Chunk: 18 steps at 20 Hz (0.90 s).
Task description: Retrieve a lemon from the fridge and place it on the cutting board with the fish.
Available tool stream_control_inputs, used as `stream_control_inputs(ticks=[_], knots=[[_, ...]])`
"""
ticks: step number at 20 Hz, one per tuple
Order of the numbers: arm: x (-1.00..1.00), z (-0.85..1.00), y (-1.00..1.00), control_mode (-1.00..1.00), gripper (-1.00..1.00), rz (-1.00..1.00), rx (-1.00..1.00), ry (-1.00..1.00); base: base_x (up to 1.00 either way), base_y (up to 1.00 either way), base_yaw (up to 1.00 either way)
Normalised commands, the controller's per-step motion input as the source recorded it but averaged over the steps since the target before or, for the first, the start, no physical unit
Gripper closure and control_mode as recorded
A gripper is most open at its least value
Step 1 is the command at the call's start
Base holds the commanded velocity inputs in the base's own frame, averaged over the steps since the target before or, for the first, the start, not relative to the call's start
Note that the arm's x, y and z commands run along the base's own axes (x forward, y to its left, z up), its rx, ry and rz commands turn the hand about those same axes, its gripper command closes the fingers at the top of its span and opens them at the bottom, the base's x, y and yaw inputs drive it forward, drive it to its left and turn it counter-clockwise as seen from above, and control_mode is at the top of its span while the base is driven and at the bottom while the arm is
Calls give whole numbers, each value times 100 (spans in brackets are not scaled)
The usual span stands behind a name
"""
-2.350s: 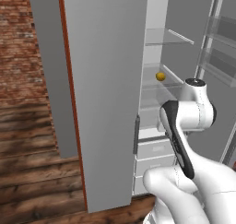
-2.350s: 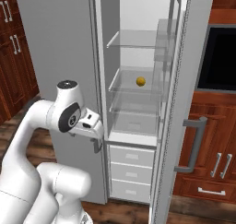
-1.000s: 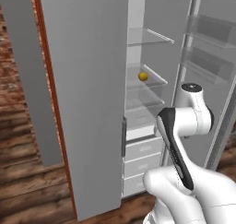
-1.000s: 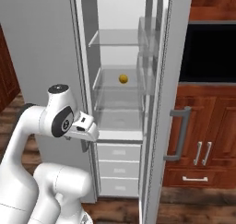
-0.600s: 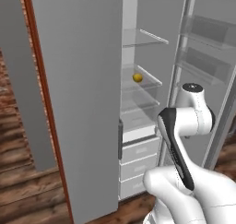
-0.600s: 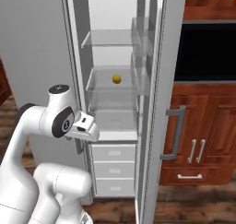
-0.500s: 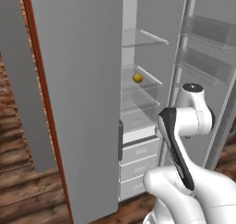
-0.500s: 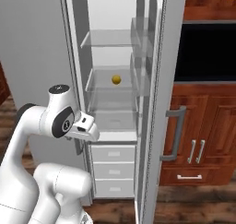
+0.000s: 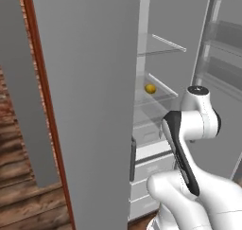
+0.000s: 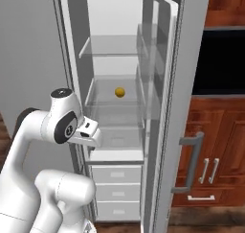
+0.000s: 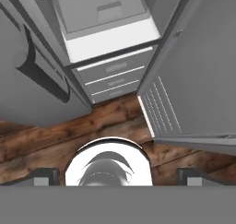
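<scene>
Right base view shows the lemon (image 10: 120,92) on the fridge (image 10: 119,74) shelf, higher and farther in than the empty, spread-wide gripper (image 10: 90,133), which points floorward.

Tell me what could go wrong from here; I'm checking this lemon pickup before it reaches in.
1. The lemon is round and sits loose on a glass shelf; a nudge from the open pincer could roll it backward or off.
2. The fridge opening is narrow between its doors; the right door's shelves stick in close, so the arm's elbow might clip them while reaching up.
</scene>
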Motion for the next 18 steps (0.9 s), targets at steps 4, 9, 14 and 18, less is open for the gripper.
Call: stream_control_inputs(ticks=[4,9,14,18], knots=[[0,0,0,100,-100,0,0,0,37,-33,0],[0,0,0,100,-100,0,0,0,13,-35,0],[0,0,0,100,-100,0,0,0,18,-10,0],[0,0,0,100,-100,0,0,0,34,-2,3]])
